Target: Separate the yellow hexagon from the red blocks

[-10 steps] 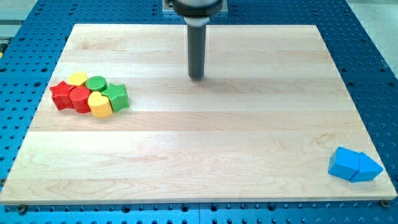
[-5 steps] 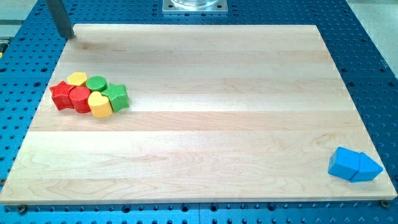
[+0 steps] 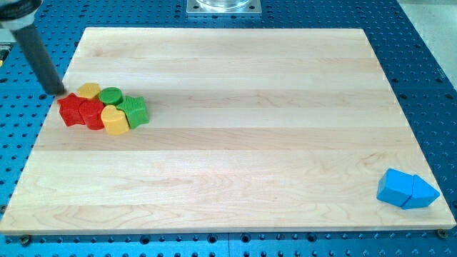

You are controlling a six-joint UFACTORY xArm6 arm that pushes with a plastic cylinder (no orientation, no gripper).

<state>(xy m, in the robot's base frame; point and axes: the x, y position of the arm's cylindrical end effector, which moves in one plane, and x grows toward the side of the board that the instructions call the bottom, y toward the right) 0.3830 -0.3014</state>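
A cluster of blocks sits near the board's left edge. The yellow hexagon [image 3: 88,91] is at its top, touching a red star [image 3: 69,109] below-left and a red rounded block [image 3: 91,113] below. A green round block [image 3: 111,96], a green star [image 3: 134,111] and a yellow heart [image 3: 114,121] fill the cluster's right side. My tip [image 3: 56,92] is at the board's left edge, just left of the yellow hexagon and just above the red star, with a small gap to both.
Two blue blocks, a cube-like one [image 3: 394,186] and a wedge [image 3: 420,193], touch each other at the board's bottom right corner. The wooden board [image 3: 235,143] lies on a blue perforated table. A metal mount [image 3: 224,6] is at the view's top.
My tip went from the board's upper middle to the top left corner, then down along the left edge to beside the cluster. The blocks have not moved.
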